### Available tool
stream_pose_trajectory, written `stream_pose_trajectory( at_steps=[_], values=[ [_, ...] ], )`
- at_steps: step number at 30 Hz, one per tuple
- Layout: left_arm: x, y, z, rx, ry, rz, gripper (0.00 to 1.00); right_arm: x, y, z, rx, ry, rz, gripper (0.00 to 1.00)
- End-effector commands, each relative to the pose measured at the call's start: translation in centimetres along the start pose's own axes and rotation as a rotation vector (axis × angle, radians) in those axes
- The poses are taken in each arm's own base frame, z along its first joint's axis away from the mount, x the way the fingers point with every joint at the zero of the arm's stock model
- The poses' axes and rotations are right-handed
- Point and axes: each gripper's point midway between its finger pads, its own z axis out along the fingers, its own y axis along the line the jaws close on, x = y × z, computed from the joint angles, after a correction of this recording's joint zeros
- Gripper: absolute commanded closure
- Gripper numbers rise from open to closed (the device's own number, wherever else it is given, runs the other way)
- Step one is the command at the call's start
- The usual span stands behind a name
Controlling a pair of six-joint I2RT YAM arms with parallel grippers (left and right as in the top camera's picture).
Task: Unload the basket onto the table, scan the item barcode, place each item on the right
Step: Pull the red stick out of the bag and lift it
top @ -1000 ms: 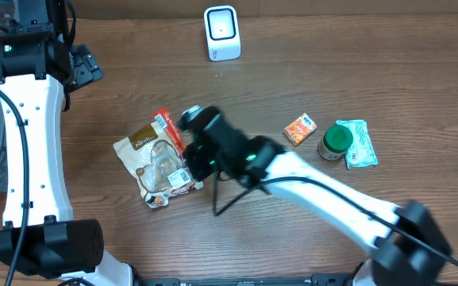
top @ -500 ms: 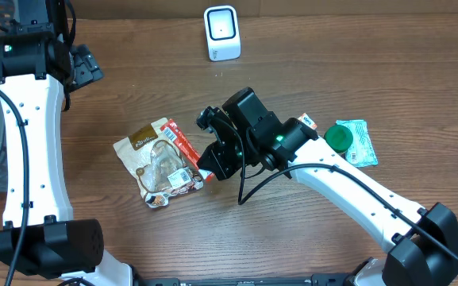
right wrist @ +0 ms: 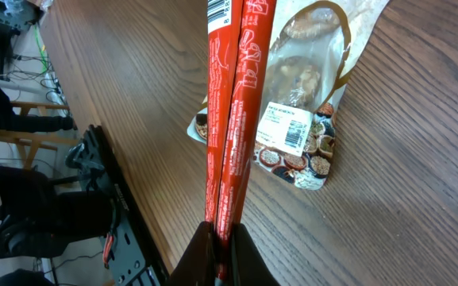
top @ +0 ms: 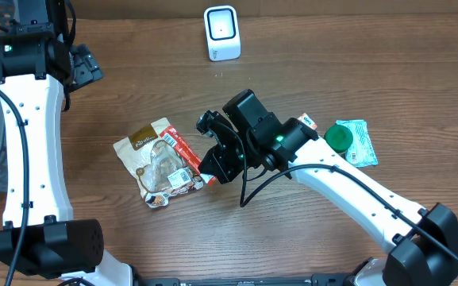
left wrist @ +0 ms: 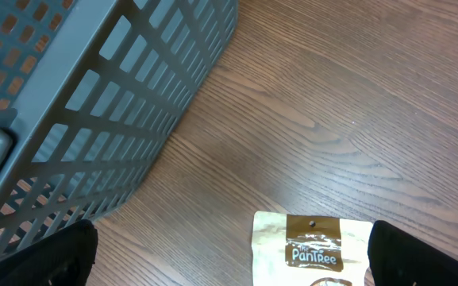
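Right end effector drew back, clamped on red packet over pouch edge; left end effector wide, empty.

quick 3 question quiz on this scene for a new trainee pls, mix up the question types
1. True or false: the right pincer is shut on the red packet.
2. Which item lies nearest the green-lidded jar? A the white scanner, B the teal packet, C the snack pouch.
3. Fill in: the left pincer stands ____ and holds nothing.

Key: 1 true; 2 B; 3 open.
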Motion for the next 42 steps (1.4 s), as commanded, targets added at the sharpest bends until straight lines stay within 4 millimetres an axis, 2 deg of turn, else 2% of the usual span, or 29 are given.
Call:
stream_pose_trajectory(
  at_steps=[1,7,23,33,38,42],
  values=[
    [-0.7,0.3,-1.5,0.017,-0.039,-0.005,0.0,-0.8,1.7,-2.1,-0.023,-0.054,-0.05,0.96],
    [-0.7,0.3,-1.5,0.016,-0.039,-0.005,0.0,-0.7,1.9,-2.5,-0.019,-0.055,-0.051,0.96],
    [-0.7,0.3,-1.5,0.017,-0.039,-0.005,0.0,-0.8,-0.5,-2.6,0.123,-0.065,-0.043,0.96],
    [-0.7,0.3,-1.5,0.016,-0.039,-0.005,0.0,-0.3,-4.5,-3.5,0.356,-0.056,-0.021,0.96],
    [-0.7,0.3,-1.5,0.017,-0.039,-0.005,0.0,-0.4,-5.6,-4.0,0.425,-0.064,-0.02,0.96],
    [-0.7,0.3,-1.5,0.017,-0.039,-0.005,0.0,-0.4,-5.7,-4.0,0.43,-0.065,-0.02,0.96]
  ],
)
